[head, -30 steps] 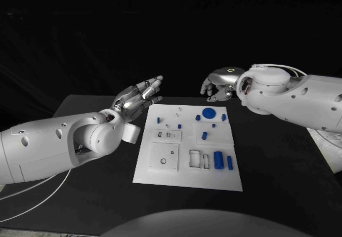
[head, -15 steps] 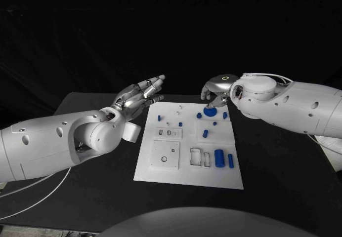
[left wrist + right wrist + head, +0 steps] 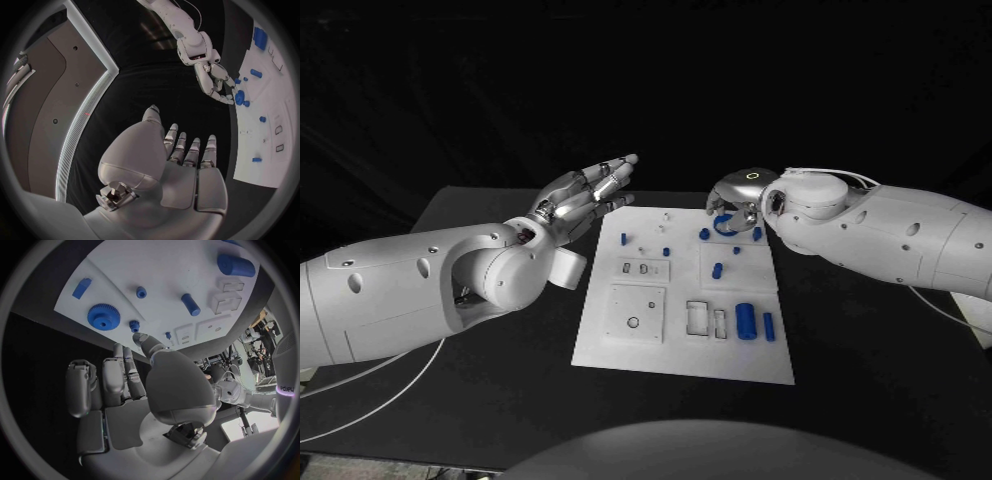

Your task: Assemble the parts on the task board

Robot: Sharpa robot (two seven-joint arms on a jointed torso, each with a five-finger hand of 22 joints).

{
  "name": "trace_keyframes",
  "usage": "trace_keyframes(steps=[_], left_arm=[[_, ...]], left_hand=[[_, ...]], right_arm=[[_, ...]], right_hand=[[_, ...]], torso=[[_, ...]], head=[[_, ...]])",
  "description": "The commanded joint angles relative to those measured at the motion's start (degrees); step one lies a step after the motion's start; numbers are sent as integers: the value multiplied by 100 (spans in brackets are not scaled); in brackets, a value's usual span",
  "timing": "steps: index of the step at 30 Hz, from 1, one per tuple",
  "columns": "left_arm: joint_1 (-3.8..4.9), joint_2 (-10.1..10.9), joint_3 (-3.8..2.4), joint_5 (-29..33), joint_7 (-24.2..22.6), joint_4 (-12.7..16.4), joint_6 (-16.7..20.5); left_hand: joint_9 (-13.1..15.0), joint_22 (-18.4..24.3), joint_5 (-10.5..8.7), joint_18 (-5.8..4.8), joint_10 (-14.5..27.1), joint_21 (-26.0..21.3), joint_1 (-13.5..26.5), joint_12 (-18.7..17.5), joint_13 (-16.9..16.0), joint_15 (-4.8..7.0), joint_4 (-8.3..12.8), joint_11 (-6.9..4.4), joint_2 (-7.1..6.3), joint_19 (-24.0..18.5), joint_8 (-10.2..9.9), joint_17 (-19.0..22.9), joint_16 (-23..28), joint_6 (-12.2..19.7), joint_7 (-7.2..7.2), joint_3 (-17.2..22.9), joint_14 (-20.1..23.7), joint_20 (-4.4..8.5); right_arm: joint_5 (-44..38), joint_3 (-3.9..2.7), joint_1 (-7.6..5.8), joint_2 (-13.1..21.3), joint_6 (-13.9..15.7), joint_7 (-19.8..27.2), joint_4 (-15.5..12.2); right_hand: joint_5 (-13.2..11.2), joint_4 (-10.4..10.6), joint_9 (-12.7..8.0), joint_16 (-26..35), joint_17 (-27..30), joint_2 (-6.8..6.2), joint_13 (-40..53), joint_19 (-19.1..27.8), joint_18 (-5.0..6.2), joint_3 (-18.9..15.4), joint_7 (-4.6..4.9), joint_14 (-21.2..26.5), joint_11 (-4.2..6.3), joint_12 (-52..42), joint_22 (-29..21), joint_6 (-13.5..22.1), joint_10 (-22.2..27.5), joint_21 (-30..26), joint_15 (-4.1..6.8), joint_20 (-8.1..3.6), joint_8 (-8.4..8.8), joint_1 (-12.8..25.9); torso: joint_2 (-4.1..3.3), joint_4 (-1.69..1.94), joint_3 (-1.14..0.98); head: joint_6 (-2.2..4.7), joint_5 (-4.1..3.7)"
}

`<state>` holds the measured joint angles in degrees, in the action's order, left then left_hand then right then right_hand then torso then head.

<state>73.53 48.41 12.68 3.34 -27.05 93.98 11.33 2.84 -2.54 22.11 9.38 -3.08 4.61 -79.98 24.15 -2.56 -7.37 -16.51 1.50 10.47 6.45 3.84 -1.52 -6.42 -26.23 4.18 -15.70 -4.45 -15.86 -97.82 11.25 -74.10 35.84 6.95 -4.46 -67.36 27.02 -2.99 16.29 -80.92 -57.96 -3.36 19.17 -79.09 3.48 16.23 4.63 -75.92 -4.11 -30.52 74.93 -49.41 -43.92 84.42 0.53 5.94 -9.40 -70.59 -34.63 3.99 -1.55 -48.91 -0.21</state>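
Now right hand [image 3: 737, 198] hovering empty, fingers loosely curled, just above the blue gear [image 3: 103, 316] on the board's [image 3: 678, 345] far end; left hand [image 3: 583, 196] released, beside the board.

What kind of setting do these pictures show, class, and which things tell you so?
Probably a robotics test lab. A white task board with small blue parts, one a toothed gear, lies on a black table, dark backdrop behind. The left hand and right hand hover above it.
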Motion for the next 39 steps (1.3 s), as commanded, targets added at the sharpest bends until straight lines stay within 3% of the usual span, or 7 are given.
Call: trace_keyframes(steps=[1,8,16,39], left_arm=[[7,-8,-4,-81,-32,2,-114],[6,-14,-4,-105,-27,-14,-116],[1,-12,-3,-110,-19,-45,-115],[-1,-19,-2,-131,4,-68,-112]], left_hand=[[10,-8,37,94,0,42,-69,21,-7,-49,5,58,-11,1,39,-6,-26,-78,4,26,-3,-48],[28,-10,78,91,-15,54,-129,51,-9,-59,9,102,-16,13,90,-9,-53,-239,45,40,-14,-54],[33,-10,98,90,-23,58,-158,64,-10,-64,11,123,-21,16,112,-10,-64,-291,64,46,-18,-56],[35,-12,159,86,-50,70,-249,110,-14,-71,28,170,-33,28,148,-13,-98,-337,105,71,-31,-62]], right_arm=[[65,-2,53,-51,208,195,81],[185,-3,169,-171,235,279,261],[266,-4,244,-263,226,334,384],[388,-7,272,-406,104,334,668]], right_hand=[[116,-11,19,33,25,-71,16,48,-44,77,30,52,-7,47,451,16,61,-32,-3,6,44,-21],[158,-10,30,32,28,-120,41,55,-43,187,29,59,-31,104,457,132,93,-44,-18,15,135,0],[151,9,38,40,55,-108,57,69,-39,225,56,74,-35,103,448,137,68,-54,-22,20,148,18],[218,47,95,71,135,-96,75,118,-28,363,81,134,-54,202,424,21,132,-92,-44,41,129,49]], torso=[[-10,9,-11],[-16,46,-27],[-24,35,-33],[-37,33,-49]], head=[[-12,37],[-38,29],[-44,29],[-38,35]])
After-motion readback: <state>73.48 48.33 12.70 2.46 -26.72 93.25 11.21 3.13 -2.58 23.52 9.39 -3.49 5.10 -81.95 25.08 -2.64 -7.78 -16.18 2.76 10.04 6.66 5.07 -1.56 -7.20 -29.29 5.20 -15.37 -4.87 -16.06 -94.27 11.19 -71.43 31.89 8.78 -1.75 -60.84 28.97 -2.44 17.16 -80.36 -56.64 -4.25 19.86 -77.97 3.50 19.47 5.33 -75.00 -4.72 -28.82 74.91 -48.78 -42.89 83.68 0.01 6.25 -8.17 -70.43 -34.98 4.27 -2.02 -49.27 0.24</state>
